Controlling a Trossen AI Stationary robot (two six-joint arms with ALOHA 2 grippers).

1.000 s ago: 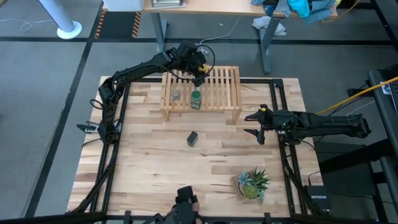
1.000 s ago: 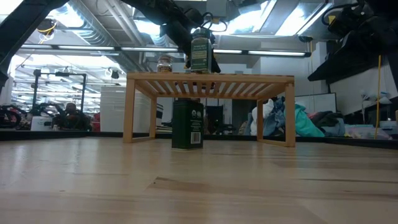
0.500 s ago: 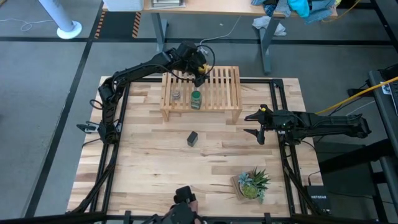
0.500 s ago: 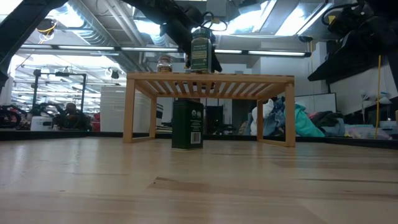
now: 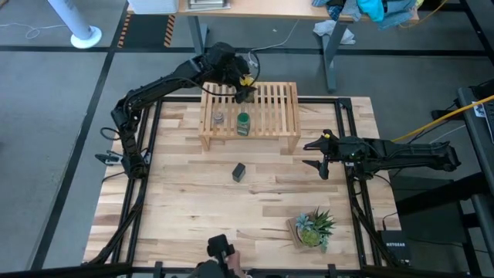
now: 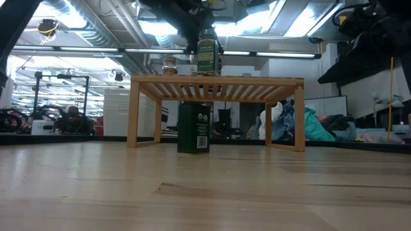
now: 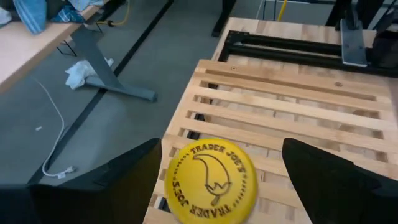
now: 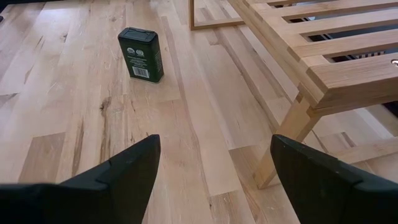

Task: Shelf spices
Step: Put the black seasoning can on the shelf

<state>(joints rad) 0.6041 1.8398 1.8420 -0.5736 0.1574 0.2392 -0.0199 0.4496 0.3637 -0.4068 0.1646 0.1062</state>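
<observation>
The light-wood shelf (image 5: 266,116) stands at the table's far middle. On its slats stand a tiny grey-topped jar (image 5: 219,118) near its left end and a green-lidded jar (image 5: 243,122) near its front middle. A yellow-lidded jar (image 7: 211,180) stands upright on the slats near the middle of the shelf's far edge. My left gripper (image 7: 222,146) hovers open just above it, one finger on each side of the lid, clear of it. The black tin (image 5: 239,171) stands on the table in front of the shelf. My right gripper (image 5: 312,153) waits open to the right of the tin.
A small potted plant (image 5: 312,228) sits near the table's front right. The right half of the shelf's top (image 5: 282,108) is bare slats. In the low view the tin (image 6: 194,128) stands in front of the shelf's underside, with the green-lidded jar (image 6: 206,54) above it.
My left gripper has risen from the shelf top and drawn back a little toward the table's far left. The jars on the shelf and the tin stay where they were.
</observation>
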